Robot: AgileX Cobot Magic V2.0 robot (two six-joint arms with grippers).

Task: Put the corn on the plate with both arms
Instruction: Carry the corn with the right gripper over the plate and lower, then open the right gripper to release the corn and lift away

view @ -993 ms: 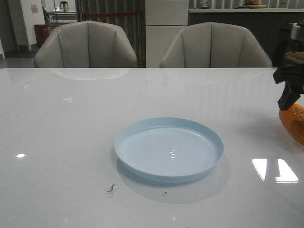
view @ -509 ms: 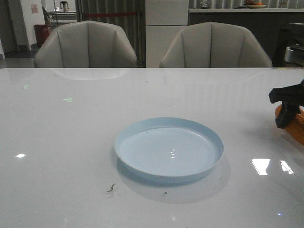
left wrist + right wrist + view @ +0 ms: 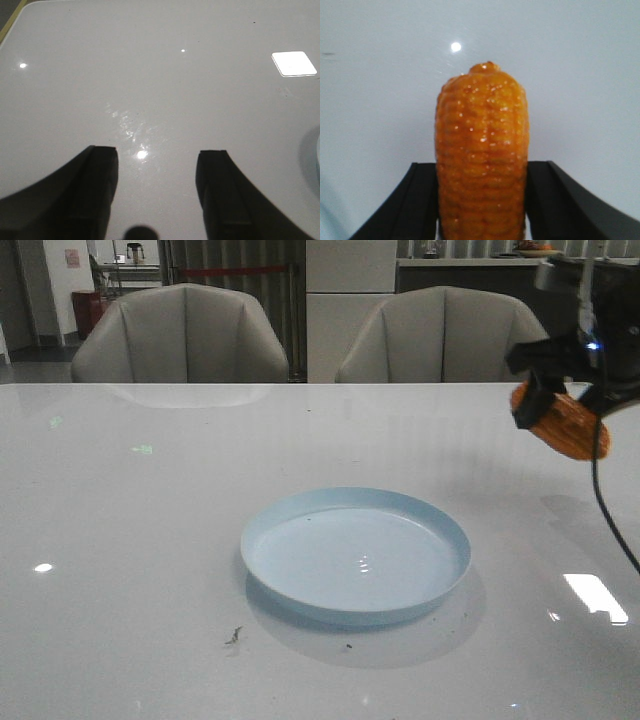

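1. Right black pincer is clamped on the glossy orange corn cob with rows of kernels, one black finger pressed against each side of the cob.
2. In the right wrist view the cob sticks out forward past the fingers, its tapered tip pointing away from the wrist, with glossy white tabletop behind it.
3. In the front view the right pincer holds the corn up in the air on the right side, clear of the tabletop and tilted, its outer end lower than the gripped end.
4. A black cable hangs down from the right arm toward the lower right edge.
5. The round, shallow, pale blue plate with a low raised rim sits near the middle of the tabletop, well apart from the corn, to the left of it and nearer the camera; nothing lies in it.
6. Left black pincer stands apart with its fingers spread, nothing between them, above bare tabletop; a sliver of the plate's rim shows at the edge of that view.
7. Two grey padded chairs stand behind the far edge of the tabletop.
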